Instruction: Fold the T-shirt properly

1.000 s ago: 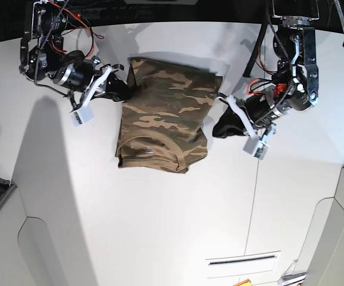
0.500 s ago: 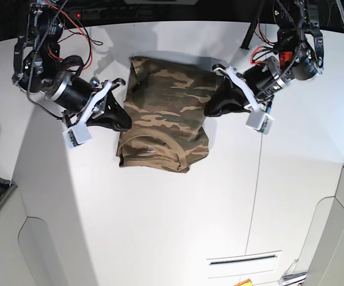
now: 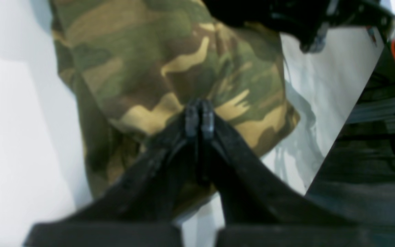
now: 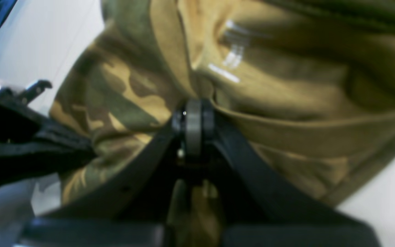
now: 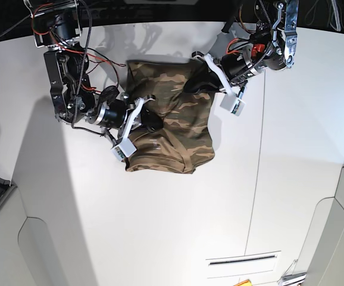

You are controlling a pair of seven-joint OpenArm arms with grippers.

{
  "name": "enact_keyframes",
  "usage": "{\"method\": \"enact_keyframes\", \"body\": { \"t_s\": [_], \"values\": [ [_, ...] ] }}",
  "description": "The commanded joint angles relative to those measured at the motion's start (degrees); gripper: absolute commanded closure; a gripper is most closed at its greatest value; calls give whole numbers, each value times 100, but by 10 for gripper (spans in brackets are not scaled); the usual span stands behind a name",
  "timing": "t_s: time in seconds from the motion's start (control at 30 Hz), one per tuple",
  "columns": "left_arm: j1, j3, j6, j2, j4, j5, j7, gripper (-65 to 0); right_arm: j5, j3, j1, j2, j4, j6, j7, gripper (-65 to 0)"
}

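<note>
Lying folded on the white table (image 5: 160, 226), the T-shirt (image 5: 172, 128) sits near the table's far edge, between the two arms. It makes a roughly rectangular bundle in camouflage of olive green, brown and tan. In the base view the tan neckband (image 5: 154, 156) shows near the bundle's closer end, and in the right wrist view a small white label (image 4: 232, 56) sits on the tan cloth.

The right gripper (image 5: 150, 122) has its tips over the shirt's middle part, close to the edge on that view's left. In its own camera the two fingers (image 4: 193, 123) stand pressed together, with no gap between them, against a fold of tan cloth. Whether any cloth is pinched between them, I cannot tell.

The left gripper (image 5: 191, 85) reaches onto the shirt's far corner on the base view's right. Its fingertips (image 3: 199, 118) are also narrow, touching each other, and they rest over the camouflage surface. No cloth is seen between them.

Both arms are over the table, one on each side of the shirt.
</note>
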Motion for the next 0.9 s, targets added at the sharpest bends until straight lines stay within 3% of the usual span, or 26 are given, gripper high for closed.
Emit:
{"method": "enact_keyframes", "body": {
  "t_s": [0.0,0.13,0.27,0.47,0.7,0.87],
  "values": [
    [-20,-7,-22,-31,66,9,26,0,-162,-4,55,15,50,-90,-72,0],
    [-94,-9,-22,-33,284,-9,52,0,-122,31,52,17,376,-90,-186,0],
    [-24,-81,-20,-33,935,-33,380,0,131,269,20,20,1113,-90,-837,0],
    [579,-859,-22,-33,2236,-160,426,0,391,1071,-492,44,2914,-90,-1082,0],
    [1443,-1963,-24,-31,3058,-529,535,0,1222,2081,-1443,533,3958,-90,-1403,0],
    [2015,-2592,-70,-31,3126,-1078,1078,0,1952,3073,-2214,780,4360,-87,-1958,0]
  ]
}}
